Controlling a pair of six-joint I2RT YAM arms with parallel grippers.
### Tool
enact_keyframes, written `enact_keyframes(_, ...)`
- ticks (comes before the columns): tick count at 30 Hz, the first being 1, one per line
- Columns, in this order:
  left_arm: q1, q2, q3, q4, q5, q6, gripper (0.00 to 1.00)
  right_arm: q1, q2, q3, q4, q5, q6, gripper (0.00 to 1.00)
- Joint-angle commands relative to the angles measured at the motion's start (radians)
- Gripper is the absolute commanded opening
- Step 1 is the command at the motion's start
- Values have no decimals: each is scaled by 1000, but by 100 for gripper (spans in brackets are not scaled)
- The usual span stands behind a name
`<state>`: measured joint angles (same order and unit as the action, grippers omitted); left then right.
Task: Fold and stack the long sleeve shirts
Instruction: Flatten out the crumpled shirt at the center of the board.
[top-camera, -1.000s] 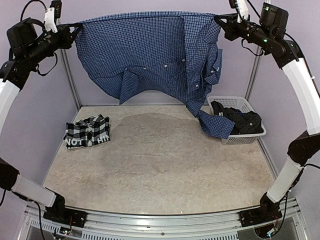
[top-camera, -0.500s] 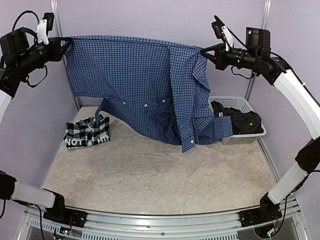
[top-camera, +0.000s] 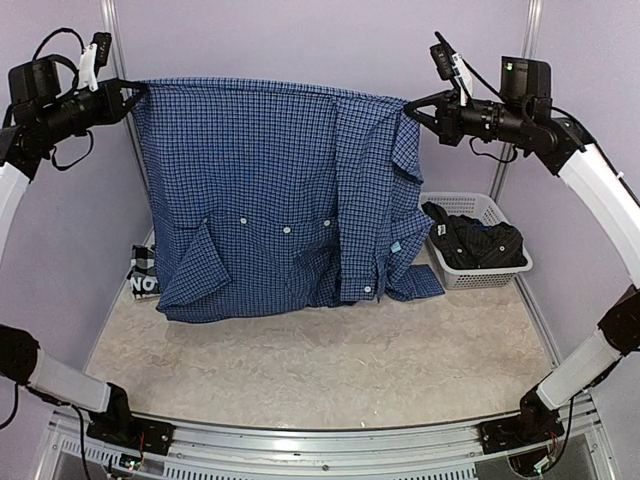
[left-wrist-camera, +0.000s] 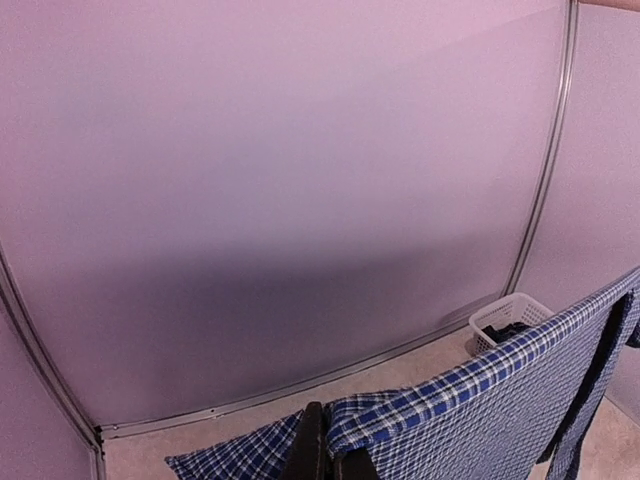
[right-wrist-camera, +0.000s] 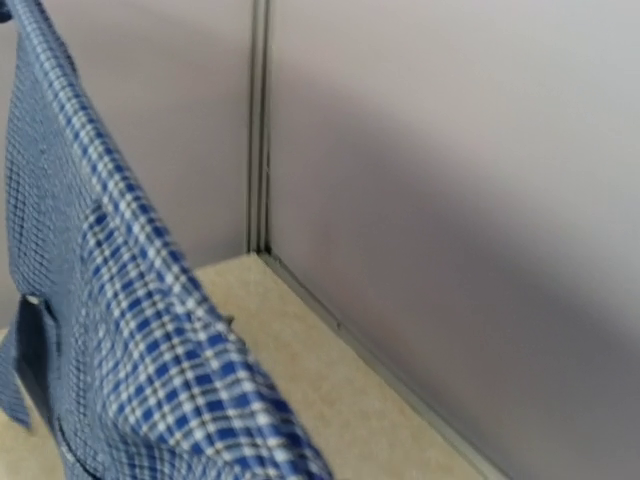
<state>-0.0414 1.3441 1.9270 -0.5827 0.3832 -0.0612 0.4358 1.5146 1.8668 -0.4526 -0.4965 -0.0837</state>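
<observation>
The blue checked shirt (top-camera: 270, 200) hangs spread wide between my two raised grippers, its lower edge touching the table. My left gripper (top-camera: 132, 92) is shut on its top left corner; the left wrist view shows the dark fingers (left-wrist-camera: 310, 455) pinching the cloth (left-wrist-camera: 470, 400). My right gripper (top-camera: 410, 105) is shut on the top right corner. In the right wrist view only the shirt (right-wrist-camera: 140, 340) shows; the fingers are out of frame. The black-and-white plaid shirt (top-camera: 143, 280) lies folded at the left, mostly hidden behind the blue one.
A white plastic basket (top-camera: 505, 265) holding dark clothing (top-camera: 478, 240) stands at the back right, also seen in the left wrist view (left-wrist-camera: 505, 318). Purple walls with metal posts (top-camera: 148, 180) close in the table (top-camera: 400, 360).
Both grippers have moved down and toward the front with the blue shirt. The shirt has swung and unfurled from bunched to hanging flat, now covering most of the plaid shirt.
</observation>
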Motion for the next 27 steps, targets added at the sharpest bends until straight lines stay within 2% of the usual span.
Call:
enact_keyframes(1, 104, -158, -123, 122, -83, -27, 0, -95, -149, 28, -221, 208, 7, 0)
enact_keyframes(7, 68, -277, -271, 6, 68, 39, 0, -88, -231, 33, -480, 68, 31, 0)
enact_keyframes(12, -85, -340, -330, -49, 101, 129, 0, -87, -312, -1, -533, 6, 37, 0)
enact_keyframes(15, -112, -327, -335, -52, 55, 124, 0, -86, -294, 14, -534, 28, 36, 0)
enact_keyframes(19, -110, -200, -301, -15, -43, 98, 0, -95, -164, 58, -513, 297, 43, 0)
enact_keyframes(22, -75, -35, -205, 44, -89, 68, 0, -139, -10, 143, -451, 398, 30, 0)
enact_keyframes(26, -32, 261, 93, 50, -143, -4, 0, -189, 223, 417, -366, 440, 14, 0)
enact_keyframes(27, -20, 299, 154, 64, -136, -21, 0, -198, 270, 540, -344, 436, 13, 0)
